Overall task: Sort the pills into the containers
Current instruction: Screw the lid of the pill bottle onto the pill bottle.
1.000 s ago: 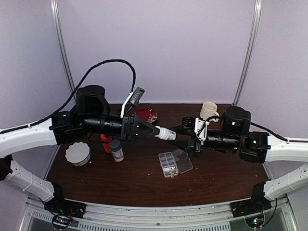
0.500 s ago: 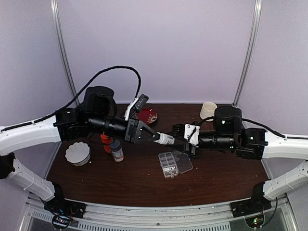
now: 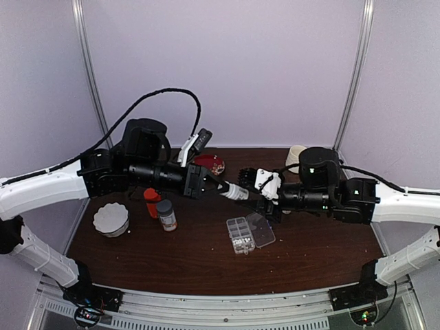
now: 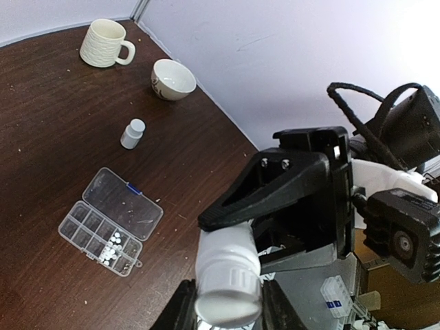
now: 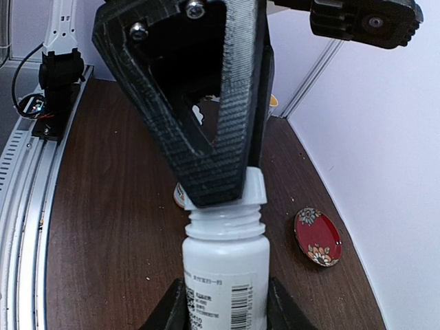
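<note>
A white pill bottle (image 3: pixel 239 192) hangs in the air between both arms, above the table's middle. My left gripper (image 4: pixel 227 302) is shut on its ribbed cap (image 4: pixel 229 292). My right gripper (image 5: pixel 225 302) is shut on the bottle's body (image 5: pixel 225 265), barcode label facing the camera. In the right wrist view the cap (image 5: pixel 256 189) sits above the bare neck thread, largely hidden by a left finger (image 5: pixel 227 110). Below lies the clear organizer box (image 3: pixel 240 234), its lid (image 3: pixel 262 230) open flat. Whitish pills (image 4: pixel 112 245) cluster in a few of its containers (image 4: pixel 89 230).
An orange bottle (image 3: pixel 150 201), a grey-capped bottle (image 3: pixel 165 214) and a fluted white bowl (image 3: pixel 111 218) stand at the left. A red patterned plate (image 3: pixel 210 164) lies at the back. A mug (image 4: pixel 104 42), a small bowl (image 4: pixel 173 79) and a little white bottle (image 4: pixel 133 134) stand at the right.
The right arm has shifted left and its wrist has turned. The left arm has risen a little. The white bottle stays held between both grippers.
</note>
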Robot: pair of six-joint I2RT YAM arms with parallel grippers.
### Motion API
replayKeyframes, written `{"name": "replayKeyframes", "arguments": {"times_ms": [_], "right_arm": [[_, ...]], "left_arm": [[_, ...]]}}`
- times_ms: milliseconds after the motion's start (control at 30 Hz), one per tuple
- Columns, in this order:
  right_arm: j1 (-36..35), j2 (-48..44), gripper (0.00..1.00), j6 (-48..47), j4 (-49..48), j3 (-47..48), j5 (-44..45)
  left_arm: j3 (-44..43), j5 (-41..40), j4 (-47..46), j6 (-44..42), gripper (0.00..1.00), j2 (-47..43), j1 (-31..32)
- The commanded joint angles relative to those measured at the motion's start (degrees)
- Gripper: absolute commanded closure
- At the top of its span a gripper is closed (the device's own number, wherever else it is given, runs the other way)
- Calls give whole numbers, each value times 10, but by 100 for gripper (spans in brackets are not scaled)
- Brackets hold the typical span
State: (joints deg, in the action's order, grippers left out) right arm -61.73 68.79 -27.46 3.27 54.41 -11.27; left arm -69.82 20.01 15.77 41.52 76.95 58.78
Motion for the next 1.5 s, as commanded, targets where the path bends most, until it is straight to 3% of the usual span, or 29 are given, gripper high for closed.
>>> {"name": "replayKeyframes", "arguments": {"times_ms": [0, 233, 467, 600, 933, 1200, 1467], "right_arm": [[-15, 2, 100, 12, -64, 27, 10], [-16, -1, 100, 26, -107, 17, -32], [-16, 3, 100, 0, -69, 24, -45], [-17, -16, 100, -16, -85, 9, -68], [-17, -23, 100, -30, -125, 9, -104], [16, 4, 100, 71, -104, 54, -238], [61, 1, 100, 163, -100, 58, -322]], "left_arm": [[-40, -32, 36, -27, 96, 26, 17], [-1, 65, -103, 30, 95, 45, 17], [23, 118, -180, 70, 92, 42, 18], [9, 108, -121, 64, 93, 50, 17], [-12, 117, -109, 84, 94, 64, 18], [-28, 149, -76, -59, 97, 84, 21], [-61, 115, 33, -379, 96, 85, 35]]}}
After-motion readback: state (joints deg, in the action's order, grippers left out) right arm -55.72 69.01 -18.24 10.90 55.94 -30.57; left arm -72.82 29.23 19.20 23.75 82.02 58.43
